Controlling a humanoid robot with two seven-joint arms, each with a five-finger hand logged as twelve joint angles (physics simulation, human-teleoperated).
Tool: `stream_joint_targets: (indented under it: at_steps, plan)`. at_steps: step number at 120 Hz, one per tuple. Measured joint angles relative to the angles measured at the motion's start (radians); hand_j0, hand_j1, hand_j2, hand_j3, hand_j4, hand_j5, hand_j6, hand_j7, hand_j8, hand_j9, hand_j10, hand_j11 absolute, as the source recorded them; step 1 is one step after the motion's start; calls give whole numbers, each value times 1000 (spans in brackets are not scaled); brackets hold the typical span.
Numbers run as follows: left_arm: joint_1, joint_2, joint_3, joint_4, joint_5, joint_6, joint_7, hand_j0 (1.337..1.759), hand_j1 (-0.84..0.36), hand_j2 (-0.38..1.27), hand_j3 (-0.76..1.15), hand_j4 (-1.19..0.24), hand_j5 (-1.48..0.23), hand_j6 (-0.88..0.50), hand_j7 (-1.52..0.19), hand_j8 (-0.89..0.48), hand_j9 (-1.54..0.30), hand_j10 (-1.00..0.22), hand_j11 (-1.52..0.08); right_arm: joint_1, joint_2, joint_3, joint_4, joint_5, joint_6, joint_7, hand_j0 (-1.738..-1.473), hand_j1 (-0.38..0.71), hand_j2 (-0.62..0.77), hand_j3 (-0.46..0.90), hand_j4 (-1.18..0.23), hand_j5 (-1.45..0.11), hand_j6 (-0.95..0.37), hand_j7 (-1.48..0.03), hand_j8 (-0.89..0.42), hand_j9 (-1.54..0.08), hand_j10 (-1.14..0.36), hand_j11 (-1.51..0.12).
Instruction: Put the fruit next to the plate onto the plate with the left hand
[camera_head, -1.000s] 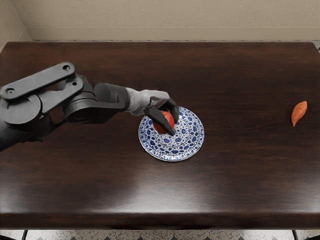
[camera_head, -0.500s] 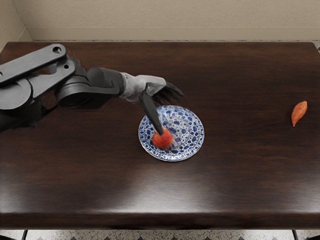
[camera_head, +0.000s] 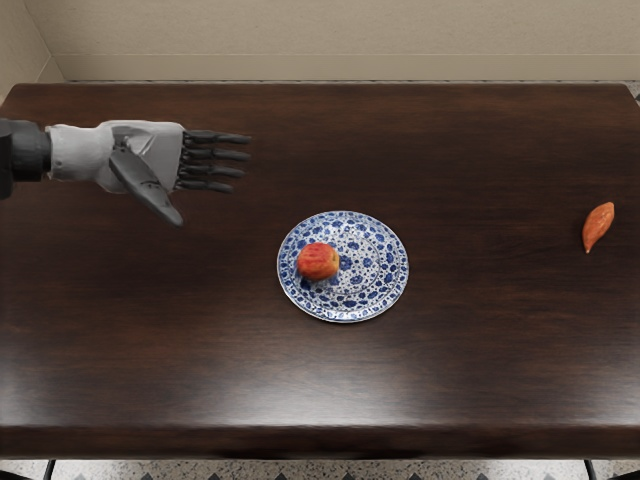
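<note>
The round red-orange fruit (camera_head: 318, 260) is seated on the blue-and-white patterned plate (camera_head: 378, 262), well right of the grey left hand (camera_head: 150, 158), which is spread and empty. Placement is judged done; only retreat is required.

No readable text, label, brand, number or sign in the head view. The only marking is on the plate (camera_head: 382, 272), mid-scene: a blue-and-white ornamental pattern with no lettering or digits in it.
</note>
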Motion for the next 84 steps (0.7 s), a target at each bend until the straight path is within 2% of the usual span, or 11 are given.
stream_joint_targets:
  at_steps: [6, 12, 25, 36, 45, 64, 84]
  plan:
    - [72, 36, -1, 12, -64, -1, 0, 1658, 323, 8, 0, -24, -32, -20, -32, -17, -32, -19, -32, 0, 0, 0, 0, 0, 0, 0, -1658, -335, -2, 0, -12, -15, -12, -15, -12, -15, -12, -15]
    - [94, 76, -1, 21, -125, -2, 0, 1658, 328, 7, 0, -19, -26, -16, -27, -14, -26, -15, -27, 0, 0, 0, 0, 0, 0, 0, -1658, -335, -2, 0, -12, -15, -12, -15, -12, -15, -11, -15]
    - [109, 107, -1, 41, -207, -3, 0, 1658, 335, 4, 0, -12, -17, -10, -17, -8, -17, -10, -17, 0, 0, 0, 0, 0, 0, 0, -1658, -335, -2, 0, -12, -15, -12, -15, -12, -15, -11, -15]
    - [109, 120, -2, 87, -239, -4, 0, 1658, 339, 3, 0, -8, -12, -6, -12, -5, -12, -6, -12, 0, 0, 0, 0, 0, 0, 0, -1658, -335, -2, 0, -12, -15, -12, -15, -12, -15, -11, -15]
    - [107, 137, -2, 145, -250, -4, 0, 1658, 341, 2, 0, -5, -9, -4, -9, -3, -9, -4, -9, 0, 0, 0, 0, 0, 0, 0, -1658, -335, -2, 0, -12, -15, -12, -15, -12, -15, -12, -15]
    - [110, 180, -2, 223, -257, -4, 0, 1658, 344, 1, 0, -2, -6, -1, -6, -1, -6, -2, -6, 0, 0, 0, 0, 0, 0, 0, -1658, -335, -2, 0, -12, -15, -12, -15, -12, -15, -12, -15]
    - [112, 188, 0, 263, -257, -4, 0, 1658, 345, 0, 0, 0, -4, 1, -4, 1, -4, 0, -4, 0, 0, 0, 0, 0, 0, 0, -1658, -335, -2, 0, -12, -15, -12, -15, -12, -15, -12, -15]
